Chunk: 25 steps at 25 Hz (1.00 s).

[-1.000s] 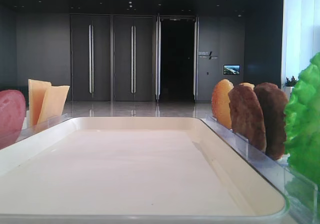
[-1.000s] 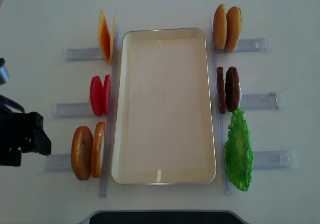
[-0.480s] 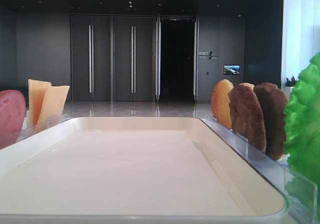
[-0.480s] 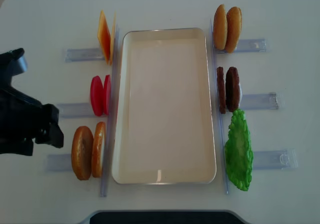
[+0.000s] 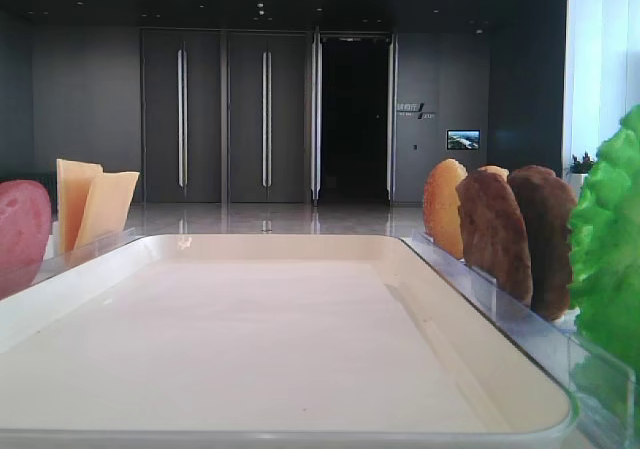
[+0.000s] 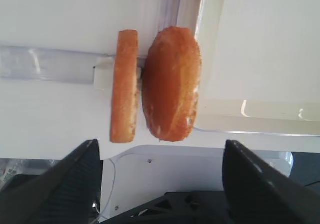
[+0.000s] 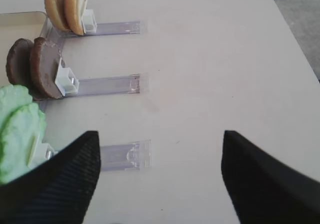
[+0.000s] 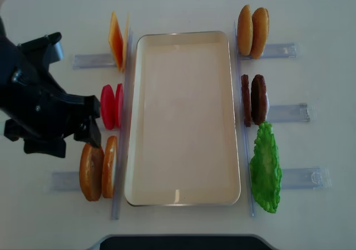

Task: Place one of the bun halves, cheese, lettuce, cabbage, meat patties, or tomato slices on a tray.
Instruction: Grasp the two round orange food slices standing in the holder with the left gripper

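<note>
Sliding in from the table's left edge, my black left gripper [image 8: 89, 128] now hangs over the golden-brown round bun halves [image 8: 98, 168], which stand on edge in a clear plastic holder [image 6: 47, 69] just left of the cream-white rectangular tray [image 8: 183, 119]. Its jaws are spread wide and hold nothing. I judge this the approach: next, descend and close on one bun. My right gripper [image 7: 160, 176] is also open and empty.
</note>
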Motion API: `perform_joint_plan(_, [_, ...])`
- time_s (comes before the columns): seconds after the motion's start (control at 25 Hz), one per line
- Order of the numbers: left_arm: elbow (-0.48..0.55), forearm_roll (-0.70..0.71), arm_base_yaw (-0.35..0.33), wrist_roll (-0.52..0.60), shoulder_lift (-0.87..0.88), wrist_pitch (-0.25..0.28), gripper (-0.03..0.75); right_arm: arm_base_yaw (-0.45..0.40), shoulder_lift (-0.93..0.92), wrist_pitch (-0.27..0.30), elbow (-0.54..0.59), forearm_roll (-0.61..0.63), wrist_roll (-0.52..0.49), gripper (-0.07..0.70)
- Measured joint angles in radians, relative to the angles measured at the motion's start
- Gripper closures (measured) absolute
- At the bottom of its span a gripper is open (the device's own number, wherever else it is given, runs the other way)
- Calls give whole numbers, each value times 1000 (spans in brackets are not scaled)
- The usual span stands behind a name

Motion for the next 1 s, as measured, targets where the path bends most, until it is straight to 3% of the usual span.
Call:
perform_joint_plan(0.28, [-39, 0, -94, -73, 118, -6, 139, 0, 0, 0, 0, 0, 0, 118])
perform_joint_plan(1.0, [-41, 6, -97, -115, 224, -12, 139, 0, 0, 0, 0, 0, 0, 118])
